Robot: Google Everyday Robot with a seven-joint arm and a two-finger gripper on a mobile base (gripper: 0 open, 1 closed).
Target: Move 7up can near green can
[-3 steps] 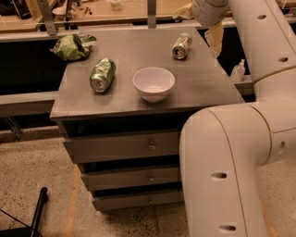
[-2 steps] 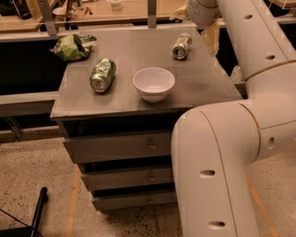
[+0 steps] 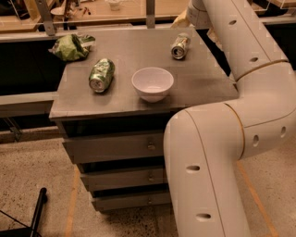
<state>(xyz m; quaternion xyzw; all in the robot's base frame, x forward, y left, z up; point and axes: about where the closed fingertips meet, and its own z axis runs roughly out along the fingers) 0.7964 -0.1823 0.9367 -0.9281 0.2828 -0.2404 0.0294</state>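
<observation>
Currently the 7up can [image 3: 180, 46] lies on its side near the back right of the grey table [image 3: 203, 85], silver end facing the camera. Its body is silvery with green marks, and no lettering is readable. The green can [image 3: 101, 75] also lies on its side, at the left front of the tabletop, with its silver end toward the camera. It has a bright green wrap with pale patterning, and the brand text can't be made out. The two cans are well apart. A white bowl [image 3: 152, 83] sits upright between them, nearer the green can, and touches neither. A wrinkled green bag [image 3: 71, 46] is at the back left corner, with no print legible.

The gripper [image 3: 194, 11] is at the top edge, above the table's back right corner and just beyond the 7up can. It is mostly cut off, but it is open and has hold of nothing. The white arm [image 3: 222, 152] fills the right side. Under the tabletop are stacked drawers [image 3: 115, 148] with small handles. On the speckled floor [image 3: 27, 162] at lower left is a black pole [image 3: 37, 208].
</observation>
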